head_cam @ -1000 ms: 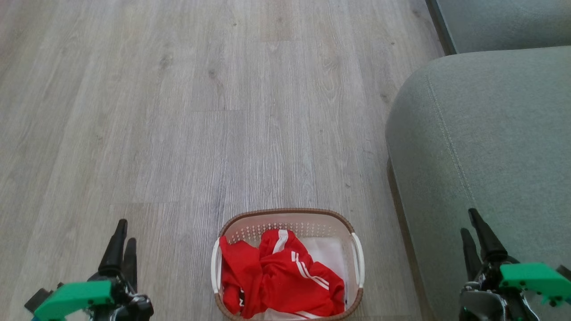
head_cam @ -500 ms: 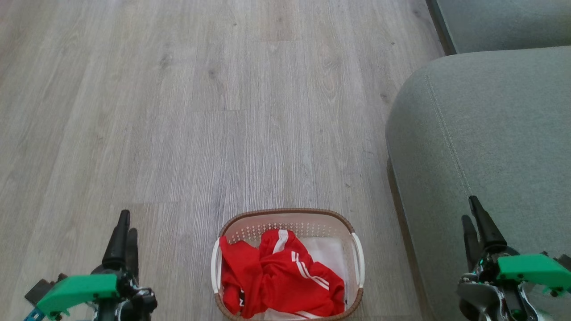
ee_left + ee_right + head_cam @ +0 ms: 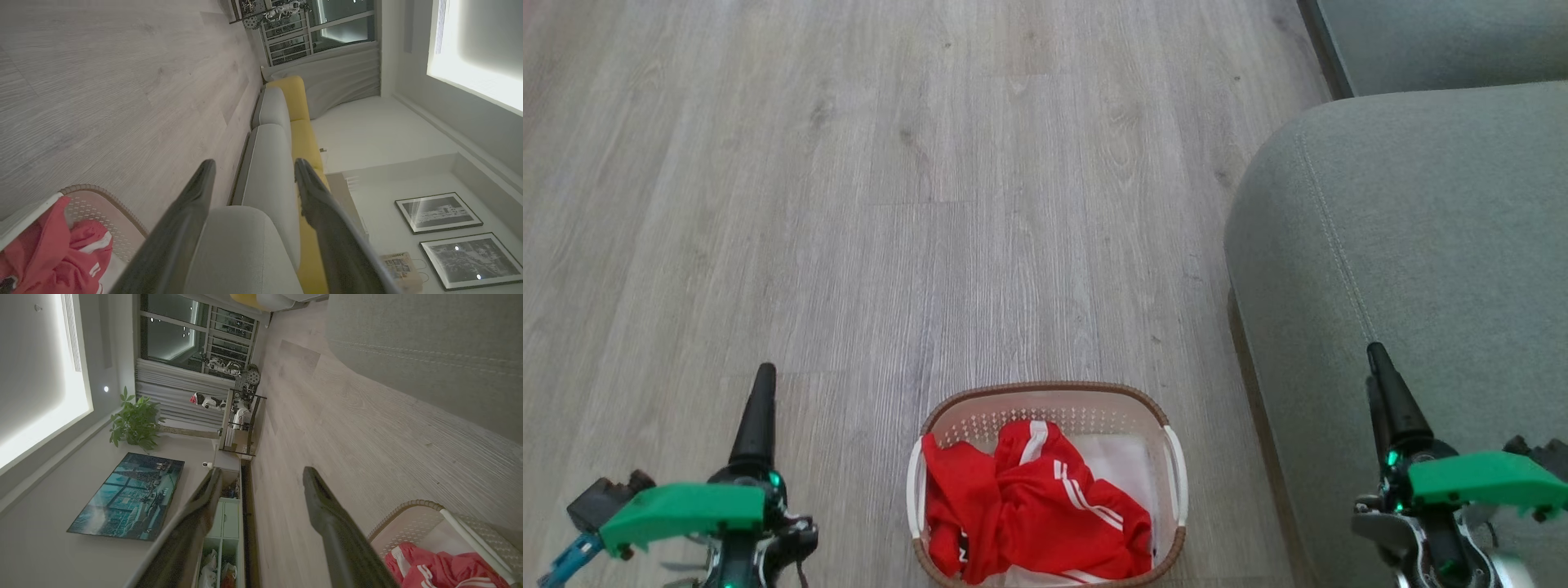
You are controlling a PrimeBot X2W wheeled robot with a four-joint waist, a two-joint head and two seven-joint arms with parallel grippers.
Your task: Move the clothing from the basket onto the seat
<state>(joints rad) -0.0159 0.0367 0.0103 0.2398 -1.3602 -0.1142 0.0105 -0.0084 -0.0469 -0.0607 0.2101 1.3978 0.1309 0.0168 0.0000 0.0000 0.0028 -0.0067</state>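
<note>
Both the left tool (image 3: 761, 384) and right tool (image 3: 1377, 361) are being held wide on either side of the basket (image 3: 1045, 385), where the clothing (image 3: 1029, 510), judged soft and light, is being cradled in a bunch, best pinched at a raised fold.

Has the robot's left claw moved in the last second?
Yes. The left gripper has slid up the head view: its tip now rises past the far rim of the basket, which it fell short of before.

Pale wood-grain floor (image 3: 931, 204) stretches left and far — on the walls a TV screen (image 3: 128, 496), two framed photographs (image 3: 439, 212); a potted plant (image 3: 137, 420) nearby.
</note>
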